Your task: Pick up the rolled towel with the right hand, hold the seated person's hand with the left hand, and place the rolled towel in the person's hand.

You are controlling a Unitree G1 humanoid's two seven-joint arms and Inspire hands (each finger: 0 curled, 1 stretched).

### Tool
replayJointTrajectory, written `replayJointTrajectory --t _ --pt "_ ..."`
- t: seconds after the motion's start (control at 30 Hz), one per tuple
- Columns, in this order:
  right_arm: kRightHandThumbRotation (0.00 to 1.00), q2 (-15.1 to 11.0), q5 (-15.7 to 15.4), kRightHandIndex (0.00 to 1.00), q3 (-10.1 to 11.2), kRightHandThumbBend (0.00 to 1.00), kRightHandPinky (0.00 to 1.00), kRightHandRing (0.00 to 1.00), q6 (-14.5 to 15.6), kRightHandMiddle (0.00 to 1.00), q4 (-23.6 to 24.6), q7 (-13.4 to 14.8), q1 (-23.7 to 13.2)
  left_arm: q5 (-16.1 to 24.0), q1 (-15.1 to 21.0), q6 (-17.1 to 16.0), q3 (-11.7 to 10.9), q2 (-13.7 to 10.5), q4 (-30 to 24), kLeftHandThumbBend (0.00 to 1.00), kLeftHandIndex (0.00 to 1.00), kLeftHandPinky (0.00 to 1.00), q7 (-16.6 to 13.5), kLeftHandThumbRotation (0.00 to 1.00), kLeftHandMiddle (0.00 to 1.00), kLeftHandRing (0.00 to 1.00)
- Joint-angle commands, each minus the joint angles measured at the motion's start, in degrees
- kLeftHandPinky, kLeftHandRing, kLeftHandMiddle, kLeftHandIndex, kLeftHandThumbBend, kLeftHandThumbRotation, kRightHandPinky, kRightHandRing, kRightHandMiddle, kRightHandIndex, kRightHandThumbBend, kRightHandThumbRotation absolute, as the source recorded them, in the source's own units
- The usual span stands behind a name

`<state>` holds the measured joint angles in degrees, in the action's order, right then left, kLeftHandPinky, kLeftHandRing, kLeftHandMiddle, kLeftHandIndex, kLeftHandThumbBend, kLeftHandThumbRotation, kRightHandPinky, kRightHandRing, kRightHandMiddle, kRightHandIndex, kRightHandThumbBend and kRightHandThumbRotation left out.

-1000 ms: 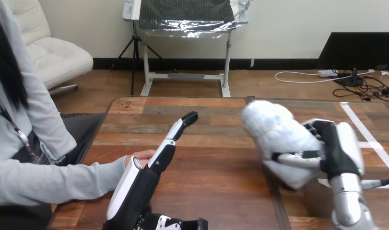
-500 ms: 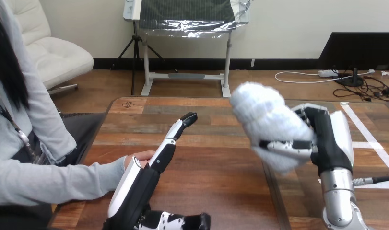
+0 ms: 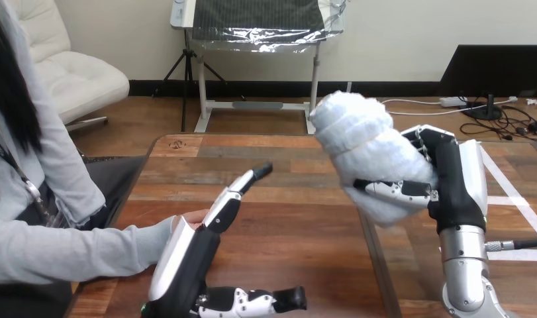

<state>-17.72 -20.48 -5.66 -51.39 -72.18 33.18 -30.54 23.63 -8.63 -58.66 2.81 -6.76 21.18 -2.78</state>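
Above the desk's (image 3: 298,225) right half, the right hand (image 3: 451,185) curls round the rolled towel (image 3: 365,146), held clear of the wood. Left hand (image 3: 193,252), fingers straight, stands beside the person's hand (image 3: 194,216) near the left edge; bare desk lies between the two robot hands.

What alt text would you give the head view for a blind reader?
The robot's right hand holds a white rolled towel above the wooden table. Its left hand, fingers straight, is raised beside the person's hand at the left.
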Motion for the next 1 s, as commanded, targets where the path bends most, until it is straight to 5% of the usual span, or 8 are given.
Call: replayJointTrajectory --t 0.0,0.57,0.97 --pt "0.0 0.96 -0.01 0.41 0.54 0.81 0.26 0.31 -2.59 0.39 2.94 1.86 -1.33 4.01 0.53 2.67 -1.16 0.14 -4.81 1.0 0.9 0.92 -3.21 0.44 0.92 0.92" --pt "0.0 2.65 -0.94 0.4 0.26 0.79 0.25 0.29 -6.94 0.37 3.49 2.93 0.11 12.51 -0.67 11.82 -0.83 -1.61 -8.42 1.0 0.91 0.88 -10.09 0.26 0.92 0.92" --pt "0.0 3.95 -2.12 0.4 0.17 0.8 0.24 0.29 -9.16 0.36 4.66 3.67 1.29 18.98 0.38 17.22 -1.53 -5.47 -8.89 1.0 0.86 0.84 -16.96 0.18 0.87 0.87"
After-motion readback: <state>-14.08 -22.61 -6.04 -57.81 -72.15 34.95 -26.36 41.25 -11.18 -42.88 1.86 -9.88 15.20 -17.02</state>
